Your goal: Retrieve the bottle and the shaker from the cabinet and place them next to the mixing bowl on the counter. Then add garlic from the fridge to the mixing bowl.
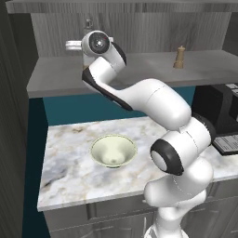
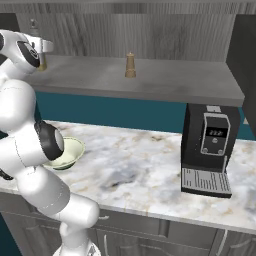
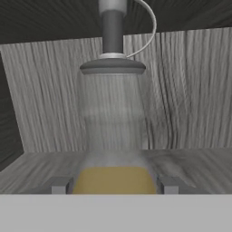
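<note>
The bottle (image 3: 113,136) stands upright on the cabinet shelf (image 1: 60,74), close up in the hand view, with amber liquid at its base and a narrow capped neck. My gripper (image 3: 113,185) is open around its lower body, one fingertip (image 3: 59,185) on each side and close to the glass. In the right base view the bottle (image 2: 42,62) sits at the shelf's far left behind my hand. The tan shaker (image 1: 179,57) stands alone further right on the same shelf. The pale cream-green mixing bowl (image 1: 113,150) rests on the marble counter (image 1: 69,153) below.
A black coffee machine (image 2: 210,150) stands at the counter's right end. The cabinet's back wall (image 3: 181,90) is just behind the bottle. A dark cabinet side panel (image 2: 245,65) closes off the shelf on the right. Teal wall shows between shelf and counter.
</note>
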You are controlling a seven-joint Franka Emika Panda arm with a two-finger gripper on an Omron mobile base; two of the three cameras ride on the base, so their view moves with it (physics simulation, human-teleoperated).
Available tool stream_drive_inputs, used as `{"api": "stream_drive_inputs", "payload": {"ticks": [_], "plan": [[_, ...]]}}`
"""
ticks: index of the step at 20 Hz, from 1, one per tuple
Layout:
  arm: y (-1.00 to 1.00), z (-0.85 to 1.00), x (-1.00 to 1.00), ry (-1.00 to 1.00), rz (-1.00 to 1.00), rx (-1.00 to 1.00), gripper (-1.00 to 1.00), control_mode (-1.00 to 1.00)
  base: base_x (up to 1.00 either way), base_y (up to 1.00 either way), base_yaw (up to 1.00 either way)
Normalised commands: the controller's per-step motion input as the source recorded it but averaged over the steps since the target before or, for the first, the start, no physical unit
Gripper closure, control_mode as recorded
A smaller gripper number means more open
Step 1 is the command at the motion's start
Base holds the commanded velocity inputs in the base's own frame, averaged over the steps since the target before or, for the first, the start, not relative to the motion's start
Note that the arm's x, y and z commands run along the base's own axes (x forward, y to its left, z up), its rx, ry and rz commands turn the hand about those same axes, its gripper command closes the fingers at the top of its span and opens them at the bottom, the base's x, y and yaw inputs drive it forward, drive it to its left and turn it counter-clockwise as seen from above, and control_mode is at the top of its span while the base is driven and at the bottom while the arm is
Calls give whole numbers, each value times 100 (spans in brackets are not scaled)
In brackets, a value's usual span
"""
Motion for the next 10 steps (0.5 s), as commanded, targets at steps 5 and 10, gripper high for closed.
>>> {"api": "stream_drive_inputs", "payload": {"ticks": [5, 10], "plan": [[-3, 0, -41, -3, 1, 0, 100, -100, 0, 0, 0], [-24, -1, -47, -8, 2, 0, 100, -100, 0, 0, 0]]}}
